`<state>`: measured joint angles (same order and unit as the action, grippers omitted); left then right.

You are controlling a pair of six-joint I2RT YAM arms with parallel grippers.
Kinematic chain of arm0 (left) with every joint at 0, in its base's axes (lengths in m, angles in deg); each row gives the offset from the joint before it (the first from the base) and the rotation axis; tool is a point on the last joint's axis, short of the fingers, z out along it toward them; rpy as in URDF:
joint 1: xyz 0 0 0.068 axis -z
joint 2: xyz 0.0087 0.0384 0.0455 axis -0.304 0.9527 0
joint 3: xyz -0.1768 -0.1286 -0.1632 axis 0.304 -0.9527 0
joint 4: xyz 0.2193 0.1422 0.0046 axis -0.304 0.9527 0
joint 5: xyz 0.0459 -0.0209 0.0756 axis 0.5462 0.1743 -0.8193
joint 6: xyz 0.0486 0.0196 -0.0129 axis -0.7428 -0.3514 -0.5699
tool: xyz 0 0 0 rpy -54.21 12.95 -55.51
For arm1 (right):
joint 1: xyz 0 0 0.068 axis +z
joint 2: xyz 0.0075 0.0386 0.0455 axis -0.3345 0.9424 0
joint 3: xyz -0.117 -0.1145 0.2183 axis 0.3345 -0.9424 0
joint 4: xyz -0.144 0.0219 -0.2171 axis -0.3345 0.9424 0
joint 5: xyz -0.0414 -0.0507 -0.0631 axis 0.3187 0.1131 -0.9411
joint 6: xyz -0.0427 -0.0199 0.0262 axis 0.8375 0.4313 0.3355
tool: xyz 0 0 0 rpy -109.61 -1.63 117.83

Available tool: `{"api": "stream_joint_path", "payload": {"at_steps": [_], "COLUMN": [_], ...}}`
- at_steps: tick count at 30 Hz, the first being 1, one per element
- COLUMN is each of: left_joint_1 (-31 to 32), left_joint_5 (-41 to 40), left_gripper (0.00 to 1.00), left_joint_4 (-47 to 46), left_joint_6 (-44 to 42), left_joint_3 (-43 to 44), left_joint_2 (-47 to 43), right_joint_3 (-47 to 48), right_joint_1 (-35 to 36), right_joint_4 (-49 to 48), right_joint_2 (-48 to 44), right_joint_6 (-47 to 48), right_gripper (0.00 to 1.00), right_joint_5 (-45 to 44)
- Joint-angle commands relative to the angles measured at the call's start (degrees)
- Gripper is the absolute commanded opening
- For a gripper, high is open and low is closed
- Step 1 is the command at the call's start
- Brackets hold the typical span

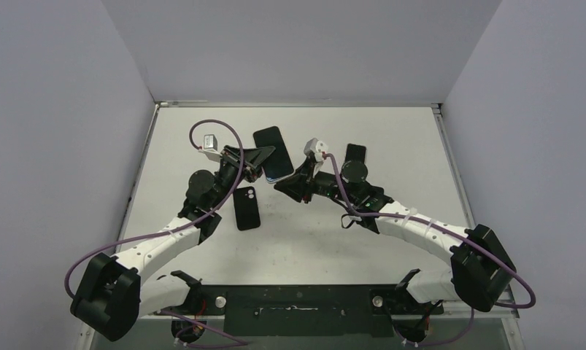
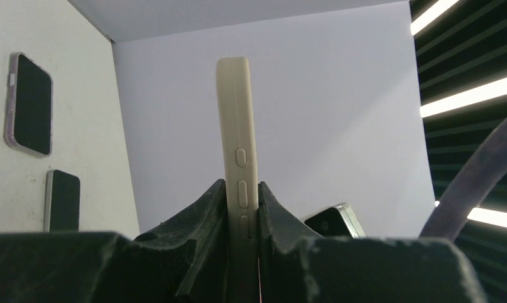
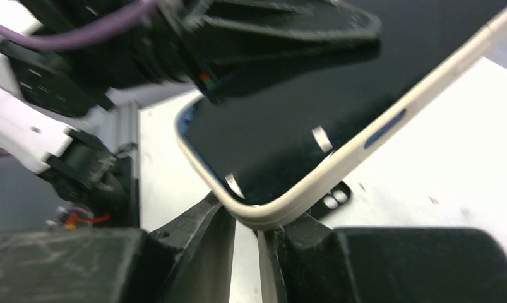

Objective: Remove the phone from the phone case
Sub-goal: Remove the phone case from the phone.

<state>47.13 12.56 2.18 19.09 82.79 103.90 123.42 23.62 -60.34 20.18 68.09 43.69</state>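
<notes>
While raised face up above the tabletop (image 1: 392, 131), the cream phone case (image 2: 237, 113), with the phone (image 3: 282, 126) seated inside, was clamped at its button side in the nearly shut left tool (image 2: 242, 208). One corner was pinched by the right tool (image 3: 247, 224), likewise narrowly closed. A black handset (image 1: 247, 208) was seen below.

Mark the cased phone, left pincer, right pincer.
cased phone (image 1: 273, 152): top view, middle of its screen.
left pincer (image 2: 241, 189): left wrist view, between fingertips, on case edge.
right pincer (image 3: 254, 218): right wrist view, between fingertips, on phone corner.
</notes>
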Motion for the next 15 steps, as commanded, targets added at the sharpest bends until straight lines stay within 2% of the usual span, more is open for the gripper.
{"api": "stream_joint_path", "payload": {"at_steps": [1, 4, 6, 15], "left_joint_1": [0.7, 0.4, -0.4, -7.8], "left_joint_5": [6.4, 7.8, 9.4, 24.0], "left_gripper": [0.00, 0.00, 0.00, 0.00], "left_joint_4": [0.0, 0.0, -0.1, 1.8], "left_joint_6": [-2.1, -3.5, -5.2, -17.3], "left_joint_3": [2.9, 3.4, 4.0, 7.2], "left_joint_2": [-2.5, -2.7, -2.8, -2.8], "right_joint_3": [2.4, 2.3, 2.0, -0.3], "right_joint_1": [-0.8, -1.0, -1.4, -7.5], "right_joint_4": [6.6, 7.3, 7.8, 14.0], "right_joint_2": [-0.8, -1.2, -1.7, -8.7], "right_joint_6": [11.8, 10.6, 9.8, 7.5], "right_gripper": [0.04, 0.03, 0.06, 0.49], "right_joint_5": [-5.0, -6.9, -6.3, 7.0]}}
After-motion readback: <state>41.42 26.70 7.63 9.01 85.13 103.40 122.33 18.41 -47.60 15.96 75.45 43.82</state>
